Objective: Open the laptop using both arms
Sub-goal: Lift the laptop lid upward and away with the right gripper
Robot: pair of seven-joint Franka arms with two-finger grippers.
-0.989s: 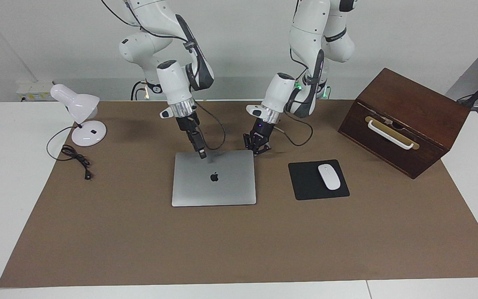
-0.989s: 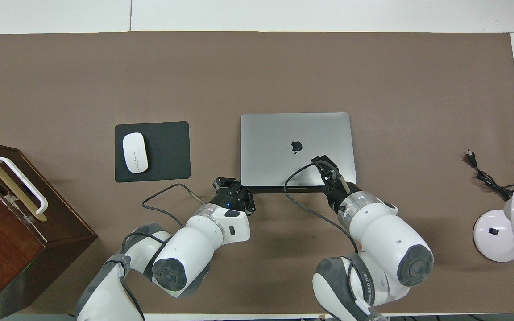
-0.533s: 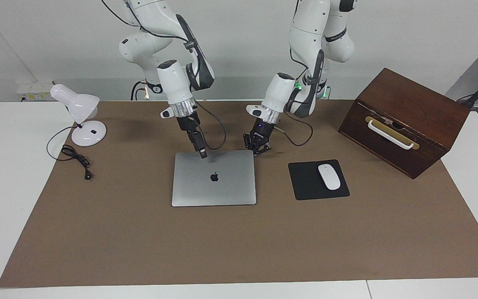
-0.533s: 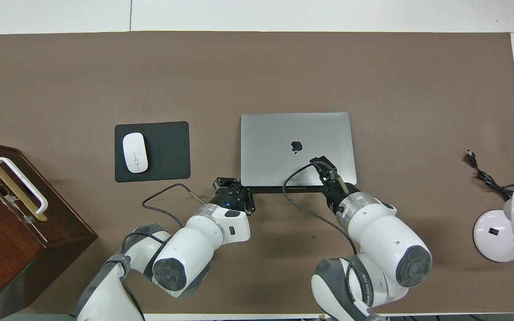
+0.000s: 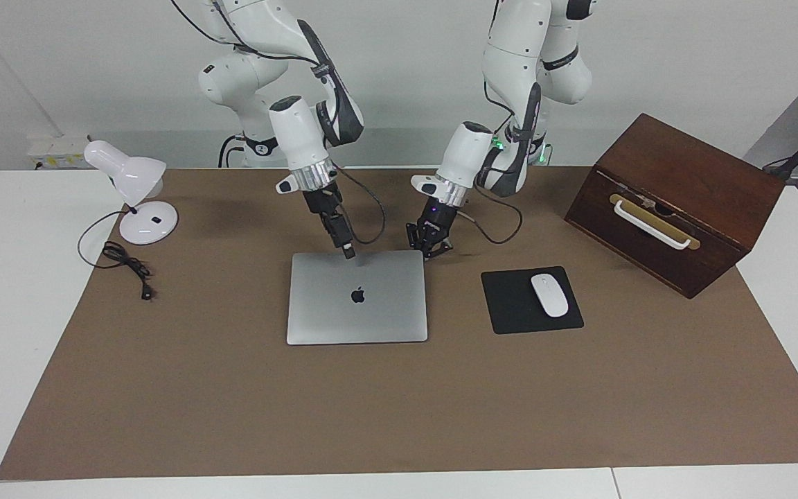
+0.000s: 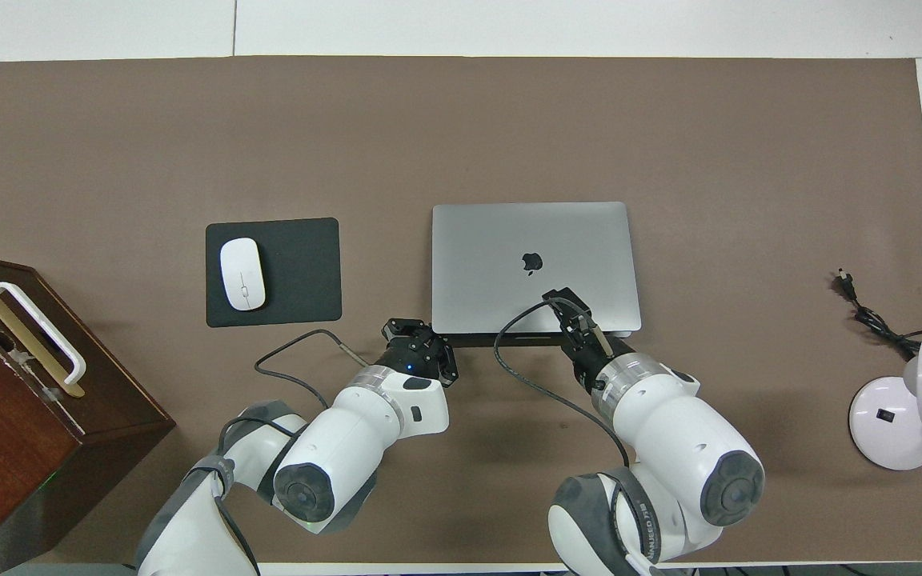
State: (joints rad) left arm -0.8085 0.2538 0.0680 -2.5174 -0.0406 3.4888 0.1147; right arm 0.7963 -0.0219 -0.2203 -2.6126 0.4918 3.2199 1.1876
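The silver-grey laptop [image 5: 357, 296] [image 6: 533, 264] lies on the brown mat with its lid slightly raised at the edge nearest the robots, apple logo up. My right gripper [image 5: 348, 253] [image 6: 567, 301] points down with its tip on the lid, close to the laptop edge nearest the robots; its fingertips are wide apart and hold nothing. My left gripper [image 5: 430, 247] [image 6: 422, 346] is low over the mat, just off the laptop's near corner toward the left arm's end. It is shut with its links splayed and holds nothing.
A black mouse pad [image 5: 513, 305] with a white mouse [image 5: 549, 294] lies beside the laptop toward the left arm's end. A brown wooden box [image 5: 676, 201] with a white handle stands at that end. A white lamp [image 5: 137, 197] and its cord [image 5: 125, 263] sit at the right arm's end.
My right gripper has slid along the lid toward the left arm's end, closer to the laptop's near edge. The left gripper and the laptop have not moved.
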